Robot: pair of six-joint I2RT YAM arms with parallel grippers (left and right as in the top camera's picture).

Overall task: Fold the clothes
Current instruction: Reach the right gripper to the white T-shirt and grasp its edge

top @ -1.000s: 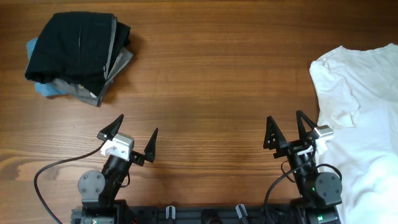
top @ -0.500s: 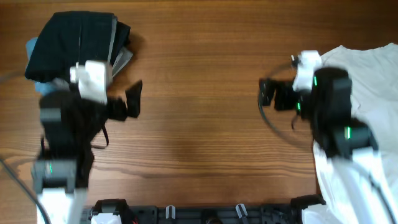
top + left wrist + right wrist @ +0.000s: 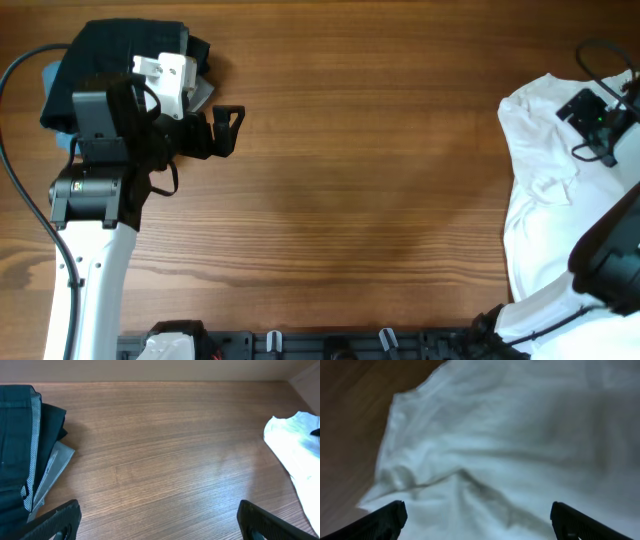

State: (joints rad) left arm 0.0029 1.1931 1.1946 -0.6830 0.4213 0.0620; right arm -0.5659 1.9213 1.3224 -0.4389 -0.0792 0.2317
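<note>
Approach step: right gripper [image 3: 479,521], wide open and empty, hangs over the white shirt [image 3: 556,205] crumpled at the table's [image 3: 350,210] right edge; left gripper [image 3: 157,522], likewise, just beside the folded stack [image 3: 100,55] at the far left corner; next move likely needs a pinch on a shirt edge

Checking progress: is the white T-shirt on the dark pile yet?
No, the white T-shirt lies rumpled at the right, far from the dark pile.

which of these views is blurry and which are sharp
Right wrist view: blurred, folds of the white T-shirt look smeared; left wrist view: sharp, table grain and the dark clothes pile crisp; overhead view: in focus, soft even light.
</note>
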